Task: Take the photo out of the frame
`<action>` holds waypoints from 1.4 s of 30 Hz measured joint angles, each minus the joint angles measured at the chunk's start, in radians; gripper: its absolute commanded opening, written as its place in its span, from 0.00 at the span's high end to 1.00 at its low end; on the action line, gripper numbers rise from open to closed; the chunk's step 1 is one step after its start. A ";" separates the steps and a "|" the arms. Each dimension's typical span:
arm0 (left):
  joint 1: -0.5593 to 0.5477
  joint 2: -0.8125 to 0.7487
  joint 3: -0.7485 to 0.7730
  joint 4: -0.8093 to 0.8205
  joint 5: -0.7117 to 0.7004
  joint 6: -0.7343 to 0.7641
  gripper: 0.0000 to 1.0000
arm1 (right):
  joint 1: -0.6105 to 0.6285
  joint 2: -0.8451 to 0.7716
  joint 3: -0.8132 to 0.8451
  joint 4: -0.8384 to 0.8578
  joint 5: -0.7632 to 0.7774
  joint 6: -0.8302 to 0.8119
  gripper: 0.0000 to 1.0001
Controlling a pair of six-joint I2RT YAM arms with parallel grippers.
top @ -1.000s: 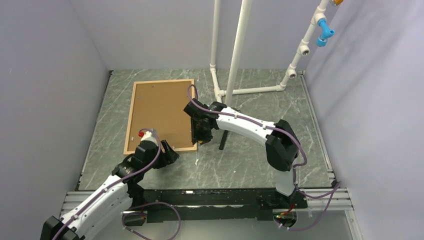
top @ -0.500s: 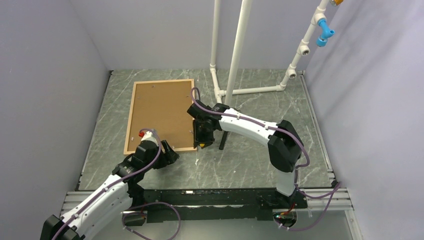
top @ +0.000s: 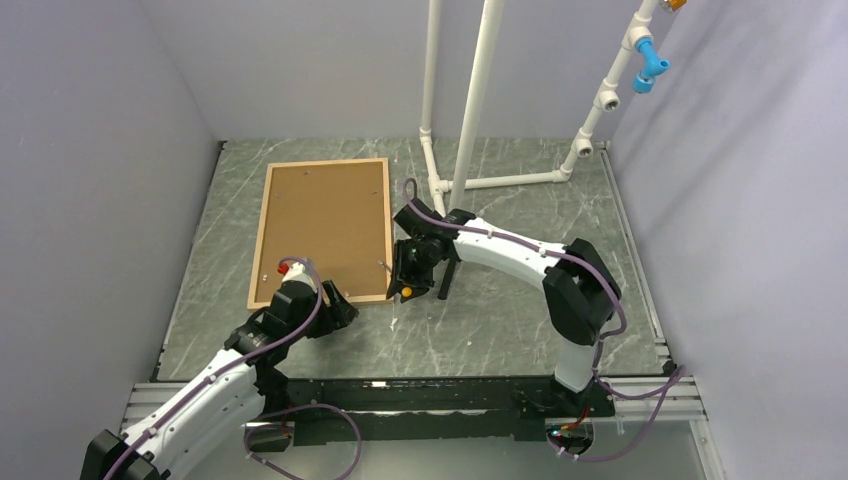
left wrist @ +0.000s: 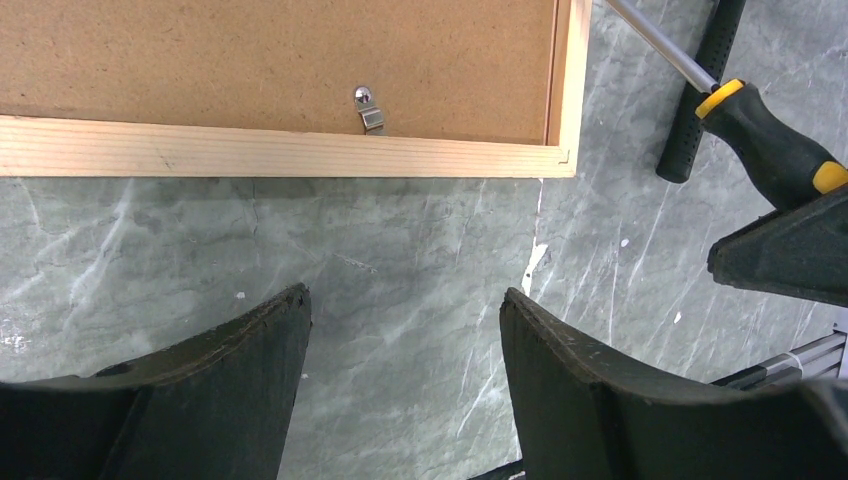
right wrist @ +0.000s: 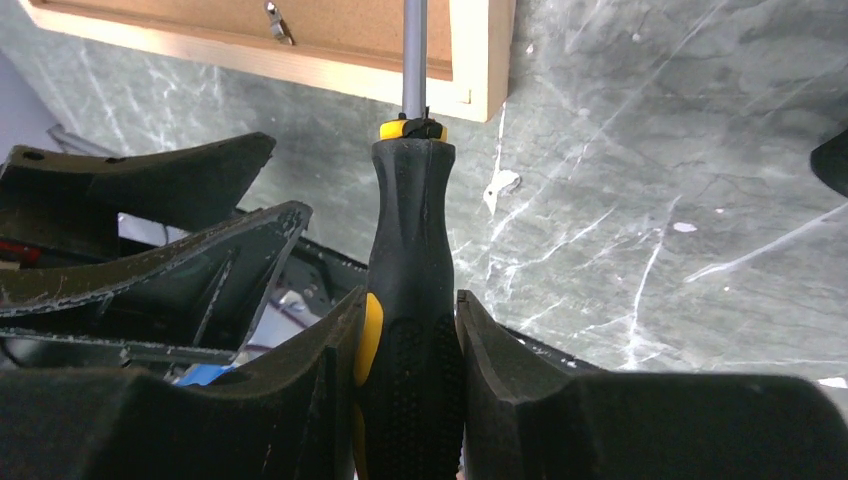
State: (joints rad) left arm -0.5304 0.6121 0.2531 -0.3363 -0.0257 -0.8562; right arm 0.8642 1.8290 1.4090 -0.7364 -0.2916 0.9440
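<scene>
Rt wrist view: screwdriver (right wrist: 412,230) tip cut off at top edge. Lt wrist view: frame (left wrist: 250,148) mostly cropped.

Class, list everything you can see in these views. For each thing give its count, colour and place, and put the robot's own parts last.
frame: one, light wood, lying back up on the table's far left
backing board: one, brown, inside the frame
clip: at least one, silver, on the board by the frame's near edge
screwdriver: one, black and yellow handle, shaft crossing the frame's rim near a corner
rod: one, black, on the table right of the frame
pipes: several, white, at the back
fitting: one, blue, on the right pipe
table: one, grey-green marbled
left gripper: one, black, open, over bare table near the frame
right gripper: one, black, shut on the screwdriver
</scene>
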 measured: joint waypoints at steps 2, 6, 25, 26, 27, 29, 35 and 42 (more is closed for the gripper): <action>0.000 0.000 0.000 0.000 0.000 0.000 0.27 | -0.012 -0.010 -0.032 0.032 -0.042 0.017 1.00; 0.000 0.000 0.000 -0.002 0.000 0.000 0.27 | -0.027 -0.018 -0.090 0.103 -0.138 0.061 1.00; 0.000 -0.019 0.024 -0.053 -0.001 -0.003 0.26 | -0.056 -0.149 -0.095 0.229 -0.242 -0.007 1.00; 0.000 -0.020 0.027 -0.053 -0.001 -0.003 0.25 | -0.062 -0.156 -0.095 0.212 -0.216 -0.031 1.00; 0.000 -0.022 0.031 -0.054 0.000 -0.003 0.24 | -0.065 -0.160 -0.096 0.199 -0.193 -0.051 1.00; 0.000 -0.026 0.033 -0.054 0.002 -0.003 0.23 | -0.072 -0.173 -0.106 0.180 -0.118 -0.108 1.00; 0.000 -0.028 0.033 -0.053 0.032 -0.018 0.22 | -0.060 -0.319 -0.282 0.197 0.050 -0.256 1.00; 0.000 -0.041 0.031 -0.053 0.061 -0.051 0.22 | -0.043 -0.494 -0.461 0.254 0.179 -0.321 1.00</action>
State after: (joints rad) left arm -0.5304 0.5709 0.2844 -0.3889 0.0353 -0.9073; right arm 0.8215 1.3350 0.9482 -0.4824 -0.1123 0.6228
